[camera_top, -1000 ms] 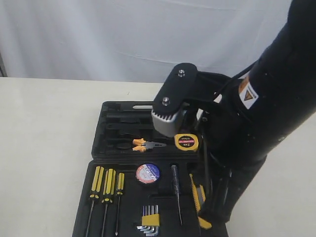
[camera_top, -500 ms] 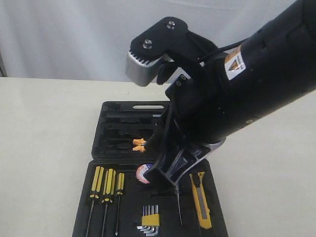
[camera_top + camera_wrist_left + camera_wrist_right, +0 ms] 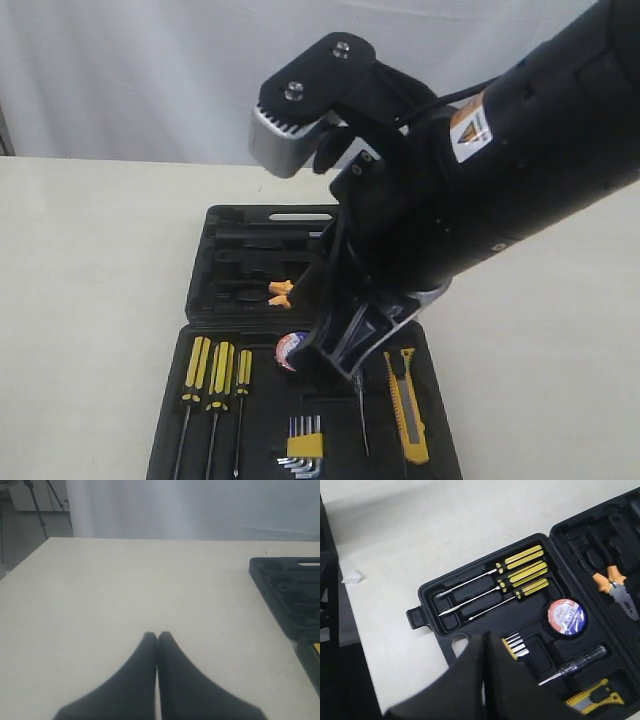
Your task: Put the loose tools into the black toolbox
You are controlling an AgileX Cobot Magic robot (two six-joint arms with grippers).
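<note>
The black toolbox (image 3: 200, 250) lies open on the table, also in the right wrist view (image 3: 432, 592) and at the edge of the left wrist view (image 3: 285, 590). In its recesses lie the red-and-white tape roll (image 3: 565, 616), the orange-handled pliers (image 3: 615, 585) and the yellow-black utility knife (image 3: 408, 405). The right arm (image 3: 480, 180) hides the yellow tape measure. My right gripper (image 3: 486, 636) hovers above the box near the hex keys, shut and empty. My left gripper (image 3: 158, 635) is shut over bare table, apart from the box.
Three yellow-black screwdrivers (image 3: 215, 385) and the yellow-clipped hex key set (image 3: 303, 445) sit in the box's near half, beside a clear-handled tester screwdriver (image 3: 575, 665). A white curtain hangs behind the table. Beige tabletop (image 3: 90, 270) spreads left of the box.
The right arm has lifted and swung left across the exterior view, now covering the tape measure and part of the tape roll. The utility knife has come into full view.
</note>
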